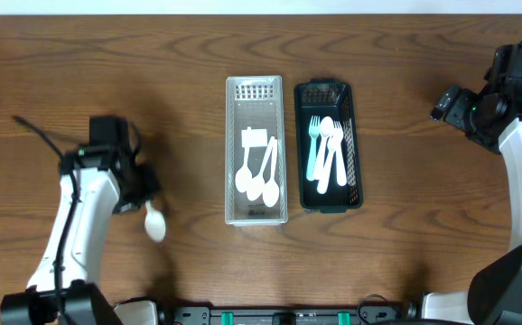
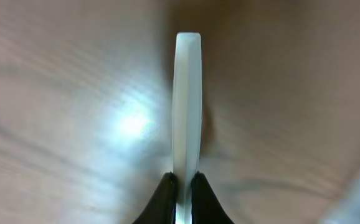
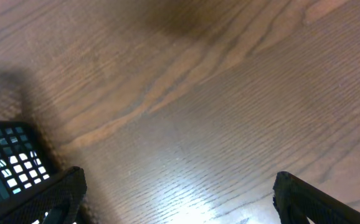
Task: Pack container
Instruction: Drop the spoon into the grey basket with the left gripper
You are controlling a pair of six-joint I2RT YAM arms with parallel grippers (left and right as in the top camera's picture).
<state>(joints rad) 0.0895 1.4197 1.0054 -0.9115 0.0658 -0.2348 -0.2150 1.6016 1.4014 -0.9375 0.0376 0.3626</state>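
Spoon tray (image 1: 255,91) left of fork tray (image 1: 322,94)

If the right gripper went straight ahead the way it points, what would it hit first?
Probably bare table; the right gripper aims at wood, the black basket off to one side.

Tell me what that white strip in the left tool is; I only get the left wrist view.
Observer: A white spoon, edge-on in your view. The left tool pinches its handle.
Operator: Where are the containers?
Observer: Mid-table, side by side. The clear basket holds white spoons; the black basket holds mixed light cutlery.
Operator: And the right arm?
Observer: At the table's right edge, right tool open and empty.
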